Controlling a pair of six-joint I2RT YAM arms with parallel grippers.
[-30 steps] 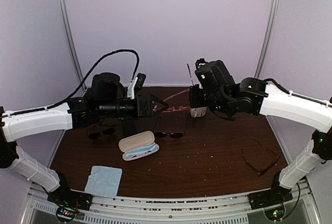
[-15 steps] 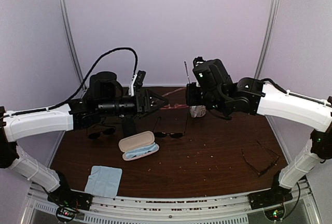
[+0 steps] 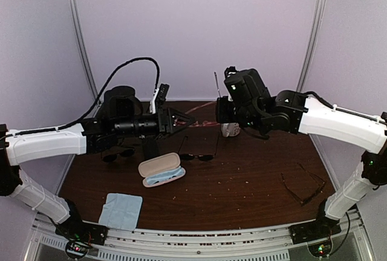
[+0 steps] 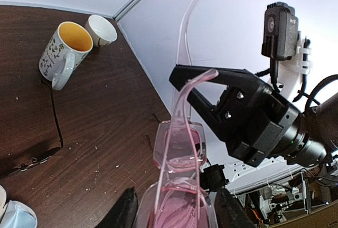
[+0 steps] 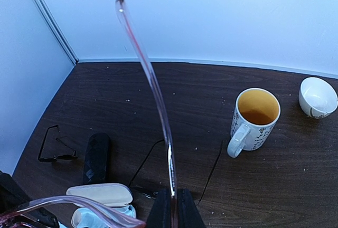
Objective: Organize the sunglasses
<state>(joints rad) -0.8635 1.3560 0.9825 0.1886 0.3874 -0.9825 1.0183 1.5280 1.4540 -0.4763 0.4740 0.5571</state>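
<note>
Dark wood tabletop below, both arms raised over its far half. Between them, in the air, hang the pink sunglasses. The right claw is clamped tight on one temple. The left claw is partway apart, fingers flanking the pink front frame; contact unclear. A dark-lens pair lies on the tabletop beneath, a thin-framed pair near the right edge.

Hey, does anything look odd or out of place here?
The pink glasses are off the table, in mid-air: the right tool pinches one arm, which points straight up, and the left tool flanks the lenses.
</note>
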